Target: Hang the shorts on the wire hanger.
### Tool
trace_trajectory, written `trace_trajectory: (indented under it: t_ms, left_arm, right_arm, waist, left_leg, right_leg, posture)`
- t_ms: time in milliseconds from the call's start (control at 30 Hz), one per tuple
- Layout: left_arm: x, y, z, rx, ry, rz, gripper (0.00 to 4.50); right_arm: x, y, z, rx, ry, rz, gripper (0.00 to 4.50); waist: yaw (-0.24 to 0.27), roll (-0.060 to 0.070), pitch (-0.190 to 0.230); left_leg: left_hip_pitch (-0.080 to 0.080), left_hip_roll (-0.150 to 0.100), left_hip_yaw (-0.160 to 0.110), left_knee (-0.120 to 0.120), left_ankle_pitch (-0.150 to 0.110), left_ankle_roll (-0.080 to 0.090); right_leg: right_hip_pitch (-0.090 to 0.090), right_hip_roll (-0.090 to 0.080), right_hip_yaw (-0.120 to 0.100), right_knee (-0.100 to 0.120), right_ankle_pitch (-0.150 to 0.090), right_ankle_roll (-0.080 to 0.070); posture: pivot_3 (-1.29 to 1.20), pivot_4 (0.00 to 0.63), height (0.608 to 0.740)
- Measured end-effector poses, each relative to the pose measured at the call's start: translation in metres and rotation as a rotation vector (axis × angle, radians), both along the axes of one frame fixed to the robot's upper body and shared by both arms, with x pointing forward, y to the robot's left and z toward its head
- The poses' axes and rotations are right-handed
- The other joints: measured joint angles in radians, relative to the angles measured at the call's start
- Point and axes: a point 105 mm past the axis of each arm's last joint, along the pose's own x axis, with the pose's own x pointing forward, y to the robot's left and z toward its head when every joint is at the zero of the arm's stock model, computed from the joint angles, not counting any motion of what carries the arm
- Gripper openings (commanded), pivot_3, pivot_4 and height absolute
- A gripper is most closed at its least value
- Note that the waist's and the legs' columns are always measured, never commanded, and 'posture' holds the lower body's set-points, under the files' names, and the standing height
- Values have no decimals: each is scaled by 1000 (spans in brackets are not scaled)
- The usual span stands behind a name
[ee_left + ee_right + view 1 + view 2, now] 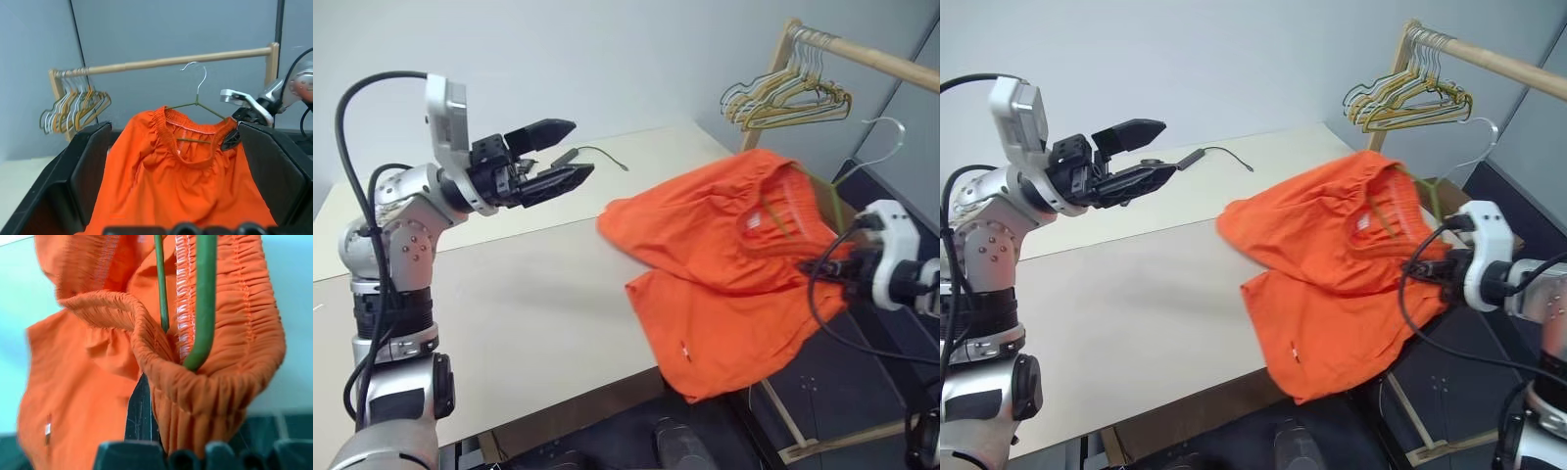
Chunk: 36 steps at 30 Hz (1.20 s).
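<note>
The orange shorts [724, 264] lie over the table's right edge, with one leg hanging off the front. The wire hanger [198, 95] sits inside the gathered waistband, and its hook [886, 127] sticks up to the right. My right gripper [824, 264] is shut on the bunched waistband [195, 396] at the shorts' right side, where the green wire [203, 308] bends inside the fold. My left gripper [579, 147] is raised above the table at the left. It is open, empty, well apart from the shorts and pointing toward them.
A wooden clothes rack [871, 59] stands at the back right with a bunch of yellow and grey hangers [788, 98]. A thin black cable [597, 150] lies at the back of the pale table [509, 313]. A dark cabinet [862, 382] stands below my right arm.
</note>
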Motion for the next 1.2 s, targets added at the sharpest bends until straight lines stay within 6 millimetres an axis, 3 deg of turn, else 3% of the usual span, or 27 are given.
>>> trace_trajectory:
  t_ms: [300, 533, 900, 1200]
  left_arm:
    - [-1, 0, -3, 7, 5, 5, 4477]
    - [-1, -1, -3, 14, 4, 5, 4477]
    - [-3, -2, -5, 29, 0, 2, 4477]
    - [-7, -2, -9, 50, -5, 8, 4477]
  right_arm:
    - [27, -73, 33, 82, 20, -471, 0]
    - [31, -95, 67, 191, 23, -646, 0]
    - [22, -124, 66, 253, 105, -898, 0]
    - [13, -148, 46, 271, 144, -1077, 0]
  waist:
    - [-26, 4, 3]
    - [-27, 5, 3]
    - [-25, 6, 4]
    - [-24, 7, 4]
  left_leg:
    - [13, 1, 6, -2, -2, 4]
    - [13, 1, 9, -2, -3, 5]
    - [11, 1, 12, -4, -4, 7]
    - [13, 1, 13, -4, -5, 8]
  right_leg:
    - [15, 2, 3, -6, -1, 2]
    - [15, 2, 6, -8, -2, 3]
    - [15, 3, 8, -17, 0, 5]
    - [18, 3, 8, -19, 0, 6]
  posture:
    - [-303, 32, 740]
    - [-299, 23, 740]
    - [-278, 18, 740]
    - [-267, 19, 740]
